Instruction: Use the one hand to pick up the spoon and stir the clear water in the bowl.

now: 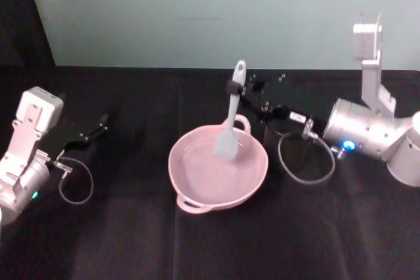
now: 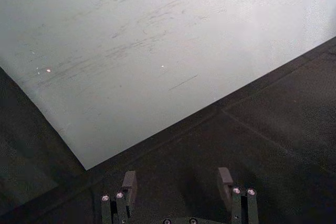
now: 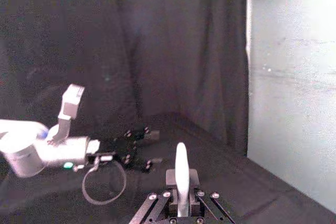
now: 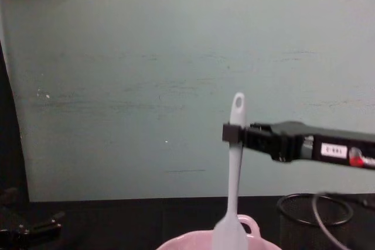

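Note:
The pale pink bowl [image 1: 197, 185] sits mid-table with clear water in it; its far rim shows low in the chest view [image 4: 193, 241]. The white spoon [image 1: 231, 126] stands nearly upright, its flat head down inside the bowl. My right gripper [image 1: 232, 88] is shut on the spoon's handle just below the hole; from the chest it reaches in from the right [image 4: 233, 133] around the spoon [image 4: 234, 185]. The right wrist view has the handle [image 3: 181, 174] pinched between the fingers [image 3: 181, 190]. My left gripper [image 1: 102, 124] rests at the left, open [image 2: 176, 182], holding nothing.
A black wire-mesh cup [image 1: 298, 155] stands just right of the bowl, under my right arm [image 1: 367, 132]. A pale wall [image 1: 210, 11] closes the back of the black-clothed table. The parked left arm [image 3: 50, 148] shows across the table in the right wrist view.

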{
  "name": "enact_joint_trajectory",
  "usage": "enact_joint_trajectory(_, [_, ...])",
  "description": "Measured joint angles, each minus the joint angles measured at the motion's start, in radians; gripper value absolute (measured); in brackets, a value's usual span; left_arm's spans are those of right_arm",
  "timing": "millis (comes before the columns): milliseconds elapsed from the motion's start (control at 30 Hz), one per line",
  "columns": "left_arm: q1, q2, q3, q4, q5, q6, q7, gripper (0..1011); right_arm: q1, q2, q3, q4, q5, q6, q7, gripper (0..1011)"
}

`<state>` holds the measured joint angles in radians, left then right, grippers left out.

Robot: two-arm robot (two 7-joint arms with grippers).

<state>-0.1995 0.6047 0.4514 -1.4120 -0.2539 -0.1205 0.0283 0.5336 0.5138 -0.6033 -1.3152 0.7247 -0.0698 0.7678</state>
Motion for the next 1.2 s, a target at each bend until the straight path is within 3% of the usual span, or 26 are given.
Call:
enact_joint_trajectory(400, [0.0,0.0,0.0,0.0,0.0,0.0,0.0,1011,-0.065,0.005,-0.013,-0.03,-0.01,-0.004,0.067,116])
enact_joint_trajectory(567, [0.0,0.0,0.0,0.0,0.0,0.0,0.0,1011,-0.067,-0.036,-0.018,-0.009,-0.011,-0.013,0.067,117])
enact_joint_trajectory(700, [0.0,0.0,0.0,0.0,0.0,0.0,0.0,1011,-0.061,-0.077,-0.018,0.028,-0.032,-0.059,0.056,117])
enact_joint_trajectory(833, [0.0,0.0,0.0,0.0,0.0,0.0,0.0,1011,-0.049,-0.135,-0.012,0.092,-0.086,-0.154,0.018,116])
enact_joint_trajectory(967, [0.0,0.0,0.0,0.0,0.0,0.0,0.0,1011,-0.037,-0.168,-0.005,0.137,-0.135,-0.221,-0.021,116])
enact_joint_trajectory(1000, [0.0,0.0,0.0,0.0,0.0,0.0,0.0,1011,-0.033,-0.18,-0.001,0.156,-0.165,-0.256,-0.045,116])
enact_joint_trajectory(1200, [0.0,0.0,0.0,0.0,0.0,0.0,0.0,1011,-0.025,-0.188,0.017,0.189,-0.252,-0.318,-0.12,116])
